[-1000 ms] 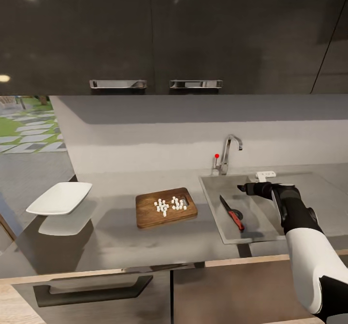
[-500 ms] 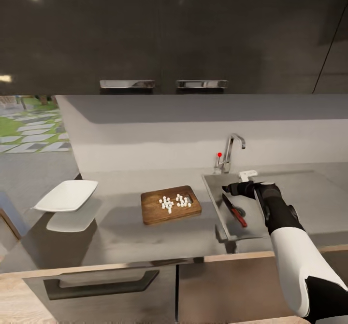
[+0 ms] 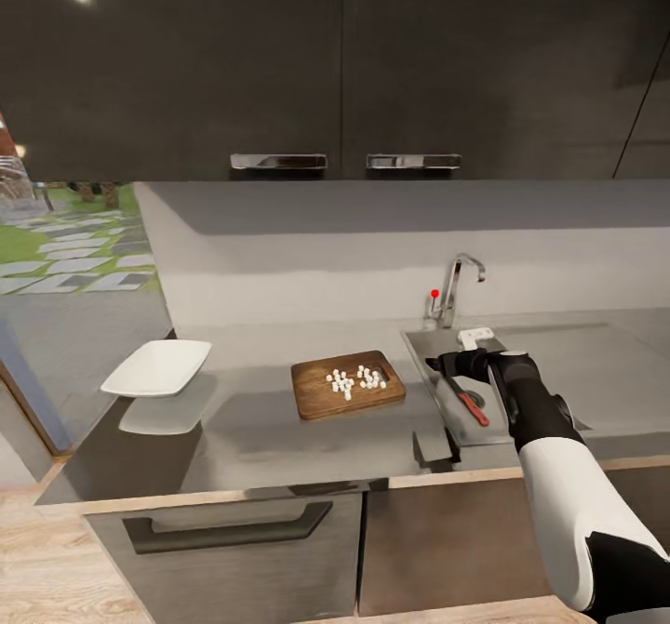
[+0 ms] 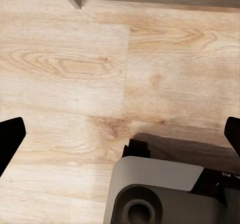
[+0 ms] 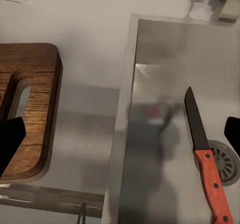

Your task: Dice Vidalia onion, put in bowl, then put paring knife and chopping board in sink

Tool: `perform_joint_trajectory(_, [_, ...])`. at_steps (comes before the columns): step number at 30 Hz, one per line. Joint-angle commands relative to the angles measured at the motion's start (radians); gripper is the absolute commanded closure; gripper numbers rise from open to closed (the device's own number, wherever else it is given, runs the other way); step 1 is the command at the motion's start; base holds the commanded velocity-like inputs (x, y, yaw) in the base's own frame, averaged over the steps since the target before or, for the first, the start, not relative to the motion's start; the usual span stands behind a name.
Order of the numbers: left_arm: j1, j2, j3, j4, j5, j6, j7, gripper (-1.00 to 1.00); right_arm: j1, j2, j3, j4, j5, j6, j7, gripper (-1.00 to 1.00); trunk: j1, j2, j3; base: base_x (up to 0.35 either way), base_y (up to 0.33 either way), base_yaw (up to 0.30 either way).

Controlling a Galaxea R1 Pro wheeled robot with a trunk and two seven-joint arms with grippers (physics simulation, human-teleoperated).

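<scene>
The dark-brown chopping board (image 3: 326,401) lies on the countertop (image 3: 261,433) with several white onion dice (image 3: 357,379) on it. In the sink (image 3: 423,345) rests the paring knife (image 3: 468,401), its red handle beside the drain. My right gripper (image 3: 439,362) hovers open over the sink's left rim, between board and knife. The right wrist view shows the board's handle end (image 5: 35,108), the knife (image 5: 205,154) and the steel basin (image 5: 165,83). The white bowl (image 3: 156,367) sits at the counter's left end. My left gripper (image 4: 120,134) hangs open above the floor.
A chrome tap (image 3: 458,287) with a red-tipped lever stands behind the sink. Dark wall cabinets (image 3: 344,57) hang overhead. Grey drawer fronts (image 3: 223,531) run below the counter. The wooden floor (image 4: 75,63) and part of my grey base (image 4: 160,184) appear in the left wrist view.
The camera has moved, shifting the whole scene rightward in the picture. My right gripper has moved left from above the sink's middle to its left rim; the knife stays in the sink.
</scene>
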State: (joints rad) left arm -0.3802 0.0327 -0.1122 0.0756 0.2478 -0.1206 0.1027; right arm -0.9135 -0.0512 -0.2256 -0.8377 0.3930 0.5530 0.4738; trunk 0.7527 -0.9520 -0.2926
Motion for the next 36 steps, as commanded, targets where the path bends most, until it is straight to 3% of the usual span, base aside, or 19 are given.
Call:
perform_joint_trajectory(1, [-0.002, 0.0, -0.008, 0.004, 0.008, -0.007, 0.0, -1.0, -0.001, 0.0, -0.003, -0.001, 0.01, 0.002, 0.009, -1.0, 0.0, -0.001, -0.001, -0.002, 0.003, 0.0])
perform_joint_trajectory(9, [-0.002, 0.0, -0.008, 0.004, 0.008, -0.008, 0.0, -1.0, -0.001, 0.001, -0.002, 0.001, 0.01, 0.002, 0.009, -1.0, 0.0, -0.001, -0.001, 0.013, 0.003, 0.0])
perform_joint_trajectory(28, [-0.002, 0.0, -0.009, 0.004, 0.008, -0.007, 0.0, -1.0, -0.001, 0.012, -0.002, 0.004, 0.009, 0.001, 0.008, -1.0, 0.0, -0.001, -0.001, 0.189, 0.036, 0.0])
perform_joint_trajectory(36, [-0.002, -0.001, -0.009, 0.004, 0.008, -0.007, 0.0, -1.0, -0.001, 0.042, 0.002, 0.019, 0.01, 0.001, -0.009, -1.0, 0.0, -0.001, -0.001, 0.003, 0.0, 0.0])
